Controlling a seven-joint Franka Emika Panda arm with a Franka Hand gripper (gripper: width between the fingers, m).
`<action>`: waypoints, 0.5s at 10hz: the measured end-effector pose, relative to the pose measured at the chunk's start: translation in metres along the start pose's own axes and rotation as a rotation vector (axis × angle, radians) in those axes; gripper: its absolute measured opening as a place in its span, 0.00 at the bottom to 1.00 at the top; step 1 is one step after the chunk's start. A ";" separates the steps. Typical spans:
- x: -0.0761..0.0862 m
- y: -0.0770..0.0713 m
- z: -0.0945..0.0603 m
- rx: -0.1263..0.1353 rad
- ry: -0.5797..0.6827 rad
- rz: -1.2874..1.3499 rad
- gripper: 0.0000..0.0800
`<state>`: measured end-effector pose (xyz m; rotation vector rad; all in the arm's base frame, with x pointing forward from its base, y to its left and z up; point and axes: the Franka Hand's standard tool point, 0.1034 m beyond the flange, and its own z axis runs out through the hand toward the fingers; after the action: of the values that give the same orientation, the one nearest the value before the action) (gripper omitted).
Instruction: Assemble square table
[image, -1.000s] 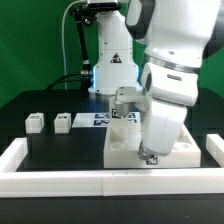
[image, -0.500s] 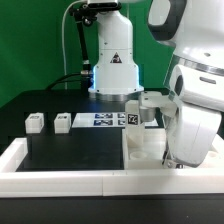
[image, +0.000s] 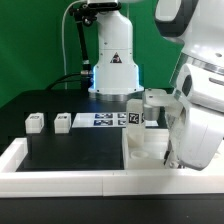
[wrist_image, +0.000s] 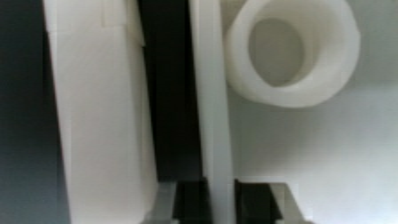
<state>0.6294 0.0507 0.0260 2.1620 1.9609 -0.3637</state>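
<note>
One change: my claw (wrist_image: 219, 205), clenched on tabletop (image: 148, 152) edge, has slid it toward exterior view's right, near rim bar (image: 60, 183). Judgement: top staged for leg fitting; two loose legs (image: 35, 122) wait on surface (image: 70, 150).

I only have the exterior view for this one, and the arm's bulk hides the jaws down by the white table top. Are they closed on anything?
Observer: Yes. In the wrist view the jaws are shut, with the thin edge of the table top running between them.
Operator: Is that edge pressed against the rim bar?
Observer: No. The rim bar runs parallel to the edge, with a dark strip of gap between the two.
Operator: What part of the top is next to the grip?
Observer: A round raised socket sits on the top's face close to that edge, with nothing in it as far as the wrist view shows.
</note>
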 end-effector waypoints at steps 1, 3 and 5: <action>-0.002 0.000 0.001 0.001 -0.005 -0.004 0.08; -0.005 -0.005 0.002 0.022 -0.015 -0.004 0.19; -0.007 -0.017 0.001 0.071 -0.033 -0.007 0.54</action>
<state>0.6121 0.0459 0.0274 2.1781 1.9676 -0.4741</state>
